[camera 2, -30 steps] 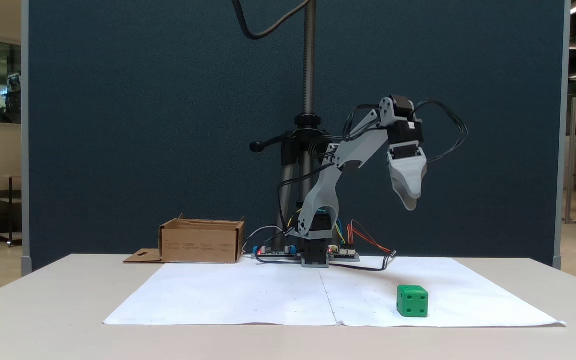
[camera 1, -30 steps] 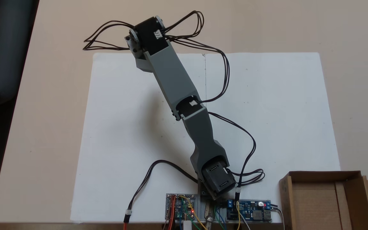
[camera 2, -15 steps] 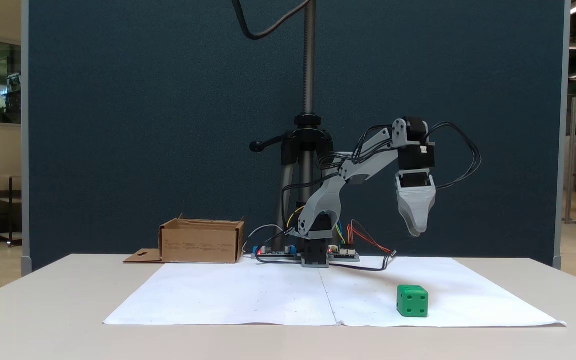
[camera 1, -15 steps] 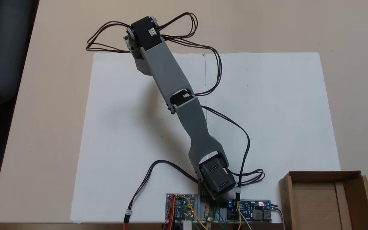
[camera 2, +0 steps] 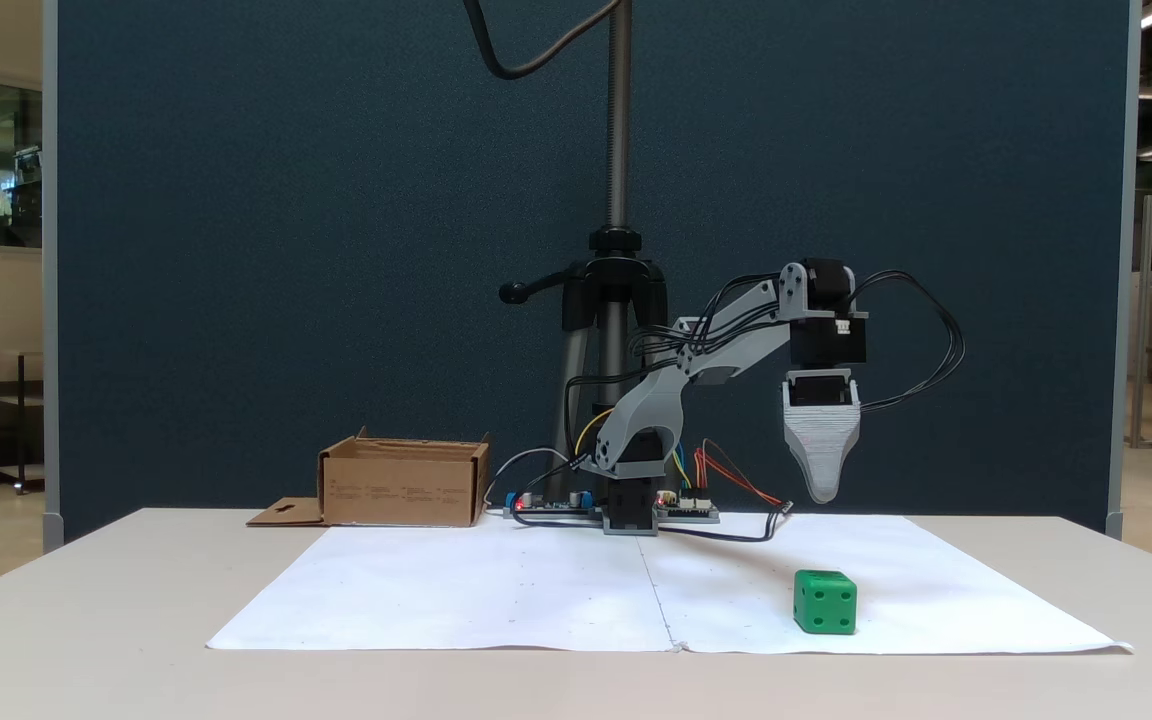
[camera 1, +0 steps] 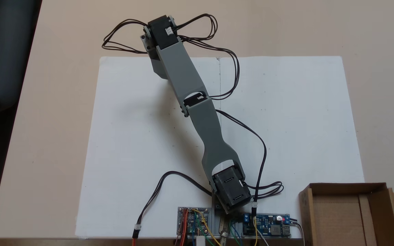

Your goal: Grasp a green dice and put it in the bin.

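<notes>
The green dice [camera 2: 825,602] sits on the white paper [camera 2: 496,590] near its front right in a fixed view; seen from above, the arm hides it. My gripper [camera 2: 822,492] hangs point-down well above the dice, roughly in line with it, touching nothing. It shows as a single grey tapered wedge with one tip, so its jaws cannot be told apart. From above, the wrist motor [camera 1: 161,32] lies at the paper's far left edge. The bin, a brown cardboard box [camera 2: 401,490], stands open beside the arm's base, at the lower right corner [camera 1: 345,187] in a fixed view.
Circuit boards [camera 1: 267,225] and loose black cables [camera 1: 262,160] lie around the arm's base [camera 1: 231,194]. A tripod pole [camera 2: 619,200] rises behind the base before a dark blue partition. Beige table [camera 1: 53,119] surrounds the paper.
The arm has stretched out and dropped, bringing the gripper down and turning it slightly, still pointing down at a slant over the dice. The dice and the bin stayed put.
</notes>
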